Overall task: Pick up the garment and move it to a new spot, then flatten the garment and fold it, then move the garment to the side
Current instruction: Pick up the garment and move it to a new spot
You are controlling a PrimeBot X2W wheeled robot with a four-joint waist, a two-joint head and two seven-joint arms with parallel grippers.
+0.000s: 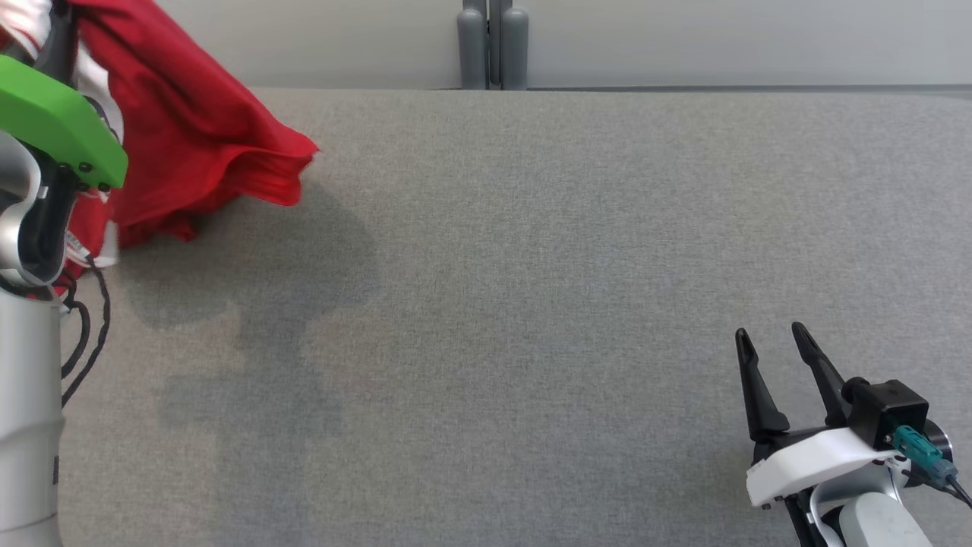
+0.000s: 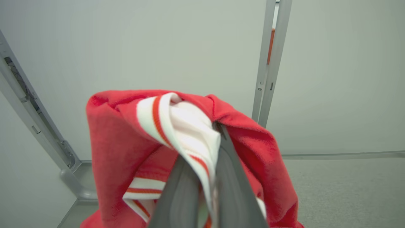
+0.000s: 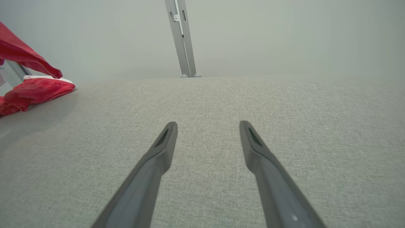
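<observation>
The garment [image 1: 190,121] is red with white and red striped trim. It hangs bunched at the head view's upper left, its lower folds trailing on the grey table [image 1: 531,304]. My left gripper [image 2: 205,152] is shut on the garment, with red cloth and striped trim [image 2: 177,126] draped over both fingers. In the head view the left arm's green-capped wrist [image 1: 61,121] stands in front of the cloth, a dark finger showing above it. My right gripper [image 1: 771,342] rests open near the table's lower right, far from the garment [image 3: 31,88], nothing between its fingers [image 3: 164,142].
A grey post [image 1: 492,45] stands behind the table's far edge, against a pale wall. A black cable [image 1: 87,334] hangs from the left arm. The garment's shadow falls on the cloth-covered table at the left.
</observation>
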